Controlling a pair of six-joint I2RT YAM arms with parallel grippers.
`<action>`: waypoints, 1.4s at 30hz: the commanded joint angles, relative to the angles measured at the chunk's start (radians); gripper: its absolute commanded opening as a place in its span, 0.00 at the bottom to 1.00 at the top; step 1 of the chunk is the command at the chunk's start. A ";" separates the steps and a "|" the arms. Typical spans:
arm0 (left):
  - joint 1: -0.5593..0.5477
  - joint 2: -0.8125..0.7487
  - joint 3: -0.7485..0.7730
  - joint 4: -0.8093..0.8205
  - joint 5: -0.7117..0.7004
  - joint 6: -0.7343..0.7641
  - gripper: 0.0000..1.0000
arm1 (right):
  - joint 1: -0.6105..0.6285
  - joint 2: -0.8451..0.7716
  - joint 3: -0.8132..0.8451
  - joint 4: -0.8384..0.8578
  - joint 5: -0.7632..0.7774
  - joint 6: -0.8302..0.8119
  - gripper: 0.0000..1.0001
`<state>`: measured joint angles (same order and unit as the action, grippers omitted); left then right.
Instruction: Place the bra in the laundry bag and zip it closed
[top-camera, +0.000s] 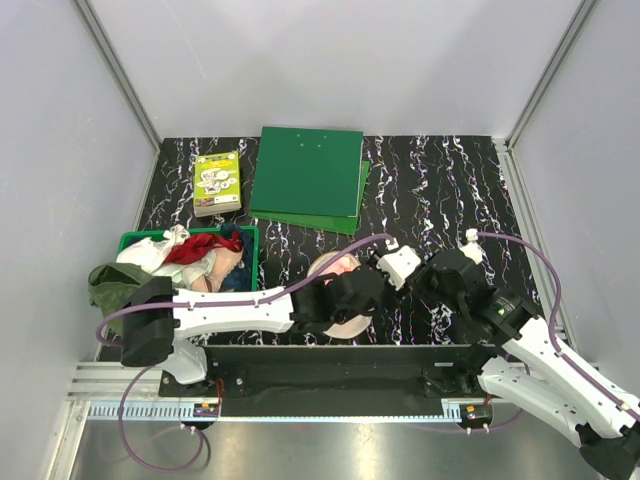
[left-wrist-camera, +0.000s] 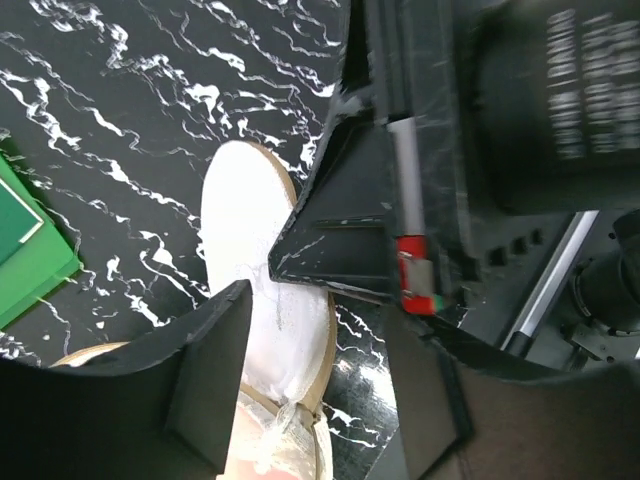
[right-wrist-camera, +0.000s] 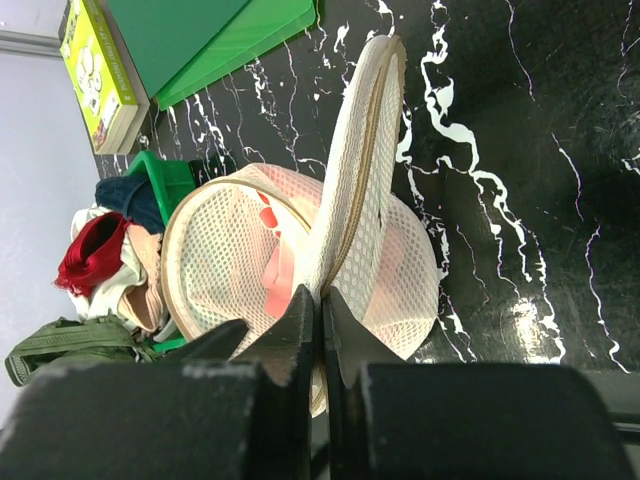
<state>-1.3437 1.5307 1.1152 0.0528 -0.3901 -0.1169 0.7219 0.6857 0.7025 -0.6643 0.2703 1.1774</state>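
Observation:
The laundry bag (right-wrist-camera: 215, 265) lies near the table's front edge, with one half flat and the other half (right-wrist-camera: 362, 150) standing upright. The pink bra (right-wrist-camera: 272, 262) shows through the mesh inside it. My right gripper (right-wrist-camera: 320, 300) is shut on the raised half's zip rim. My left gripper (left-wrist-camera: 315, 390) is open, and the raised half of the laundry bag (left-wrist-camera: 250, 230) stands between its fingers near the hinge. In the top view the laundry bag (top-camera: 347, 326) and the bra (top-camera: 340, 264) are mostly hidden under the left gripper (top-camera: 355, 295) (top-camera: 385, 282) and the right gripper.
A green basket (top-camera: 135, 242) at the left holds a red cloth (top-camera: 205, 248) and other clothes. An olive garment (top-camera: 112, 285) hangs over its near side. Green folders (top-camera: 305, 175) and a yellow-green book (top-camera: 217, 183) lie at the back.

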 joint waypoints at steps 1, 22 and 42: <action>0.041 0.032 0.064 -0.013 0.080 -0.026 0.53 | -0.003 -0.017 0.058 0.002 -0.008 0.025 0.07; 0.196 -0.029 0.009 -0.085 0.223 -0.236 0.00 | -0.003 -0.057 0.127 -0.087 0.007 -0.132 0.69; 0.311 -0.475 -0.534 0.475 0.202 -0.915 0.00 | -0.003 -0.121 -0.199 0.279 -0.427 -0.237 0.96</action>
<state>-1.0340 1.1374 0.6300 0.3458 -0.1364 -0.9226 0.7197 0.6022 0.5377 -0.5285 -0.1017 0.9386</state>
